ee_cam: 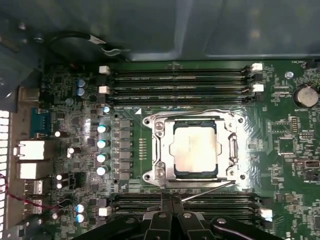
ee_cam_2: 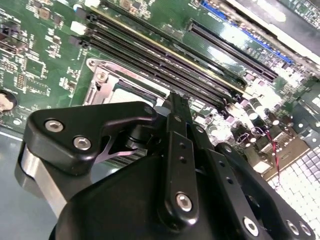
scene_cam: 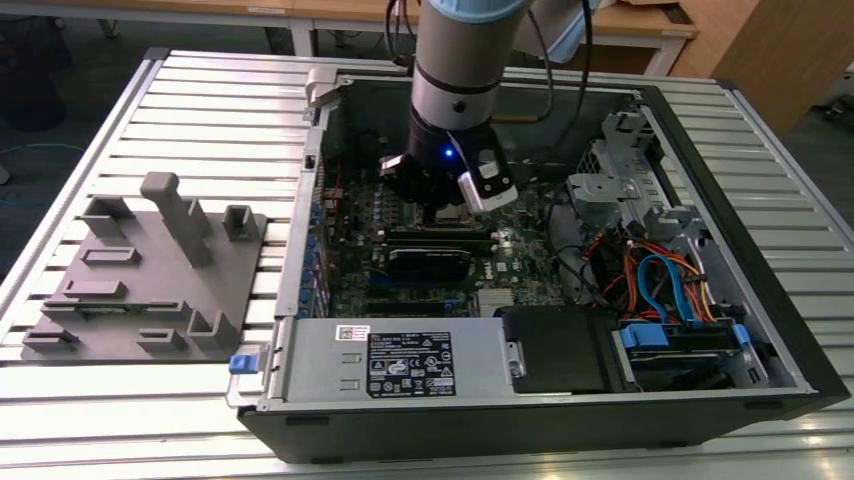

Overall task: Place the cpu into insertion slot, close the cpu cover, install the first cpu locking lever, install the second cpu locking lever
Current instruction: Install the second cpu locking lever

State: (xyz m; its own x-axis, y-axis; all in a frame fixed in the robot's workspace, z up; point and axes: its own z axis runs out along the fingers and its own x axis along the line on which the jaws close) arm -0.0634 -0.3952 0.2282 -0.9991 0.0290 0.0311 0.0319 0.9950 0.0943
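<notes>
An open black computer case (scene_cam: 747, 400) lies on a slatted pale metal counter (scene_cam: 200, 90). The grey-and-black robot arm (scene_cam: 454, 90) reaches down into it, over the green circuit board (scene_cam: 400, 280). A grey labelled power-supply box (scene_cam: 387, 362) sits along the near edge. On the exterior view's left rests a grey moulded fixture tray (scene_cam: 147, 270).

In the second wrist view, the gripper (ee_cam_2: 172, 102) hides most of the insertion slot (ee_cam_2: 107, 85).
</notes>
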